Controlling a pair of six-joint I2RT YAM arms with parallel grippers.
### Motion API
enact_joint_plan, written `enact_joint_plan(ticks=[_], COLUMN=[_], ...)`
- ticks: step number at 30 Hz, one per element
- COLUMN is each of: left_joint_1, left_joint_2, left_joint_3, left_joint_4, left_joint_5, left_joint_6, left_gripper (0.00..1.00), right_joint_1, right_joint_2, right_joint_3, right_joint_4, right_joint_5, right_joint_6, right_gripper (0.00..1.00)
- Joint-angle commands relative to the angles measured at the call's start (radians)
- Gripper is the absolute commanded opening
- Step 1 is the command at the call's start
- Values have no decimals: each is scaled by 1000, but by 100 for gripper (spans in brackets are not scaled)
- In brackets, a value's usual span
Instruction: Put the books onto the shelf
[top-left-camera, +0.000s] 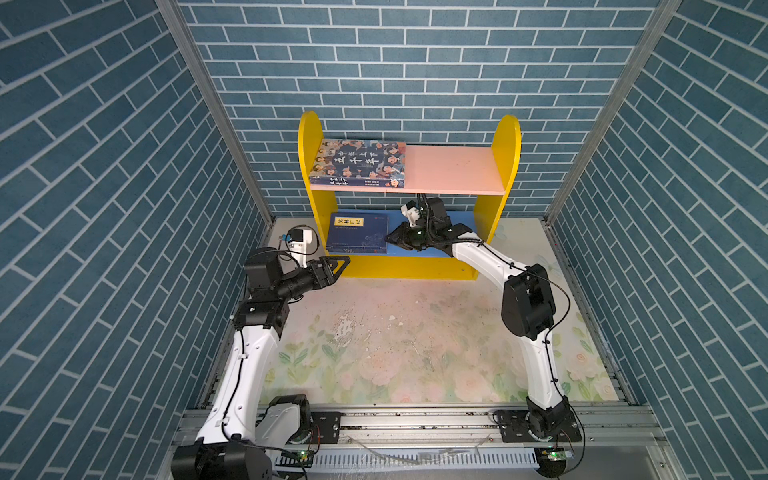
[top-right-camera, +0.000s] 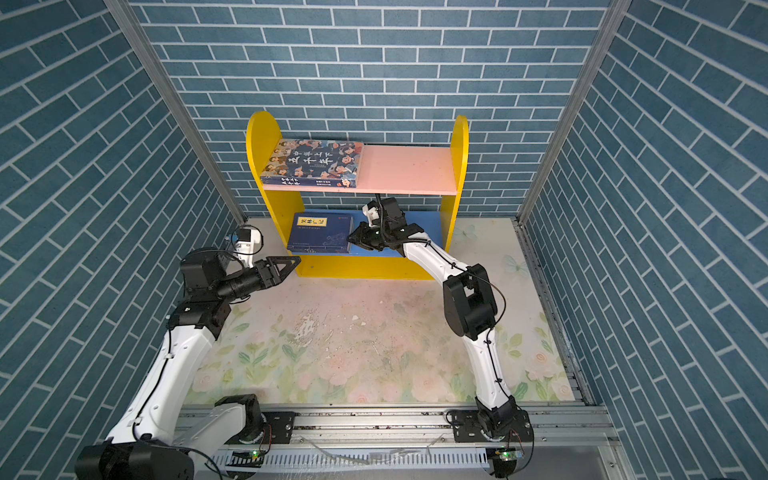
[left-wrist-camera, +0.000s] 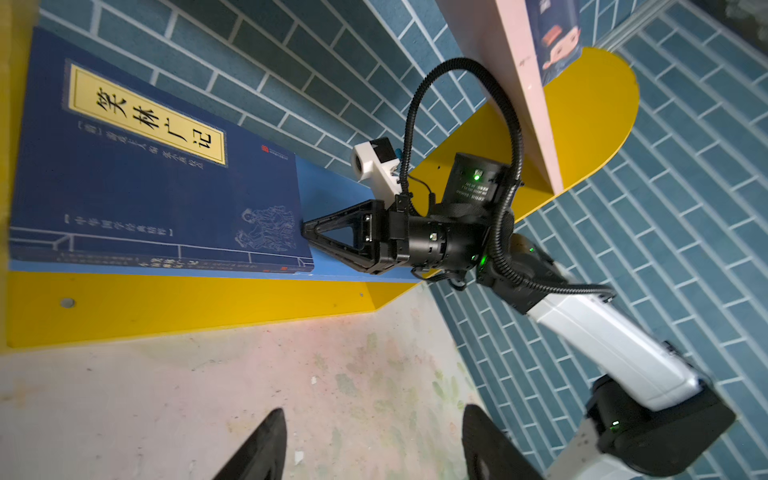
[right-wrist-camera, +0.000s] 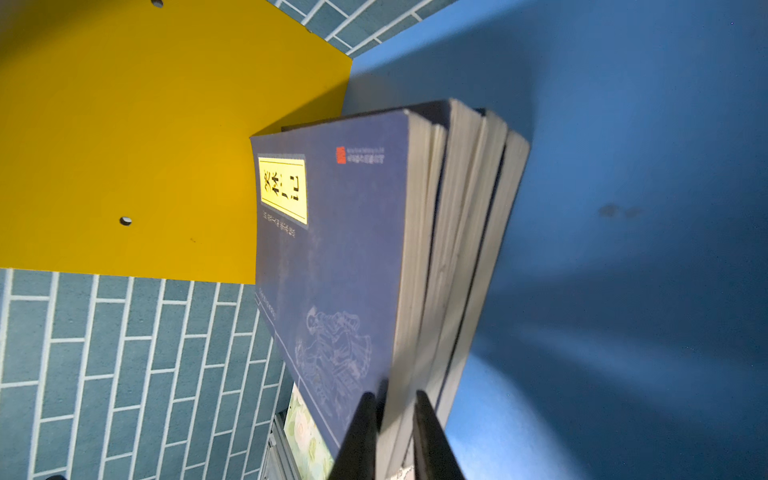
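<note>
Blue-brick walls around a floral table (top-left-camera: 395, 345), shelf (top-left-camera: 505, 153) at the back. Stacked flat on its blue lower board (right-wrist-camera: 623, 166), just beside a yellow side panel: navy books (top-left-camera: 359, 239). Lying on the pink upper board (top-left-camera: 453, 168): cartoon-face book (top-left-camera: 359, 162). Right gripper (right-wrist-camera: 395, 401) nearly together at the navy books' page-edge corner; cannot tell whether clamped on anything. Left gripper (left-wrist-camera: 374, 415) apart, holding nothing. Probably light, bendy, slick-covered; best held near the spine or nudged as 1 block. Visible only from the right wrist: 4 layered page blocks, slightly fanned. From above, just 1 cover.
</note>
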Motion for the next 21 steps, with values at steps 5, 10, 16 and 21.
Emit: enact_joint_plan(ticks=[5, 10, 16, 21], left_joint_1=[25, 45, 87, 103], left_joint_2=[35, 65, 156, 262], left_joint_3=[-63, -156, -177, -164], left_joint_4=[35, 178, 293, 378], left_joint_5=[-181, -246, -324, -336], left_joint_6=[284, 292, 371, 418], left_gripper=[64, 63, 58, 56], right_joint_1=[-2, -2, -3, 0], right_joint_2=[-121, -189, -275, -298], right_joint_3=[-136, -226, -366, -442], right_joint_4=[129, 167, 269, 375], right_joint_5=[36, 20, -19, -120], right_joint_6=[-27, -15, 6, 56], right_gripper=[20, 18, 15, 14])
